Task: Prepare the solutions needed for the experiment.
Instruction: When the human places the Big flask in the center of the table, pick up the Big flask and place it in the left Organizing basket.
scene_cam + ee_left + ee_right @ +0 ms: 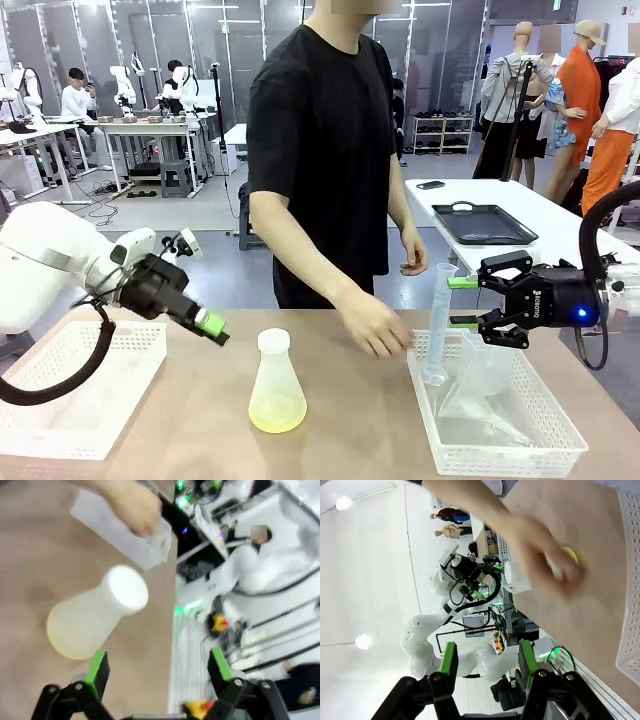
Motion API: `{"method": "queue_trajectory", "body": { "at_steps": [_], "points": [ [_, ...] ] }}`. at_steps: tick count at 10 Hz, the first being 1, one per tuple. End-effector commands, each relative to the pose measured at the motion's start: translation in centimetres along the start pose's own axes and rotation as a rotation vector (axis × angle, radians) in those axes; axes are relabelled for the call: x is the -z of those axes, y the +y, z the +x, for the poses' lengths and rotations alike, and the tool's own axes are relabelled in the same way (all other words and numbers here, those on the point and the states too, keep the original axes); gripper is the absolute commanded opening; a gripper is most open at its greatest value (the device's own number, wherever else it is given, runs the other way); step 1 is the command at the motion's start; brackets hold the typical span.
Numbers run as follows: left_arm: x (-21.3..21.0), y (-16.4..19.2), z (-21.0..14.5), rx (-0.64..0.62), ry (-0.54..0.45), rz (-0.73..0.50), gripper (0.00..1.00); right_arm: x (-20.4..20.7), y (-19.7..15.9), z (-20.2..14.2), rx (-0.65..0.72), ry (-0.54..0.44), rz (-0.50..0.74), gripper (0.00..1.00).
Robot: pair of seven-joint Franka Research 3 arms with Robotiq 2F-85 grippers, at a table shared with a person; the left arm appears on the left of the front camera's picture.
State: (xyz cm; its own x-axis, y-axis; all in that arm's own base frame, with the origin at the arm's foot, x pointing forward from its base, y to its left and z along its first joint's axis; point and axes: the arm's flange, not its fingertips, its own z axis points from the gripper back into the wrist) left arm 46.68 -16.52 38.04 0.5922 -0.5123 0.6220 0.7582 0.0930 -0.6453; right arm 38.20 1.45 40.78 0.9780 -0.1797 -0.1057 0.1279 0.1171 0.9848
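Left gripper point(212, 327): fingers spread wide with nothing between them, hanging above the table point(350, 430) just left of the flask.
Right gripper point(463, 302): fingers apart and empty, over the far end of the right basket point(560, 435), just right of the tall cylinder point(438, 340).
Flask point(277, 385): frosted, upright at the middle of the table, between the two baskets.
Yellow liquid point(277, 418): a shallow layer in the bottom of the flask.
Person's hand point(372, 325): at the far left corner of the right basket, beside the cylinder.
Left basket point(80, 400): white, at the near left.
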Motion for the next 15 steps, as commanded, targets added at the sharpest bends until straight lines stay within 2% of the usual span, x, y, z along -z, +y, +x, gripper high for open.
{"method": "queue_trajectory", "body": {
  "at_steps": [1,2,3,9,10,12,14,15],
  "points": [
    [0.6,0.6,-0.6,0.191,0.019,0.072,1.0,0.0,0.1,0.0,-0.004,-0.005,0.004,0.63],
    [0.6,0.8,-0.6,0.224,0.005,0.07,1.0,0.0,0.1,0.0,-0.004,-0.005,0.004,0.63],
    [0.1,0.3,-0.3,0.105,0.046,0.03,1.0,0.0,0.1,0.0,-0.004,-0.005,0.004,0.63],
    [0.2,0.5,-0.5,0.115,0.051,0.041,1.0,0.0,0.1,0.0,-0.004,-0.005,0.004,0.63],
    [0.5,0.9,1.1,0.21,0.052,0.119,1.0,0.0,0.1,0.0,-0.004,-0.005,0.004,0.63],
    [0.5,1.1,3.3,0.391,0.058,0.167,1.0,0.0,0.1,0.0,-0.004,-0.005,0.004,0.63],
    [-0.2,1.4,4.7,0.565,0.046,0.143,1.0,0.0,0.1,0.0,-0.004,-0.005,0.004,0.63],
    [-0.5,1.6,5.1,0.657,0.103,0.145,1.0,0.0,0.1,0.0,-0.004,-0.005,0.004,0.63]
  ]
}}
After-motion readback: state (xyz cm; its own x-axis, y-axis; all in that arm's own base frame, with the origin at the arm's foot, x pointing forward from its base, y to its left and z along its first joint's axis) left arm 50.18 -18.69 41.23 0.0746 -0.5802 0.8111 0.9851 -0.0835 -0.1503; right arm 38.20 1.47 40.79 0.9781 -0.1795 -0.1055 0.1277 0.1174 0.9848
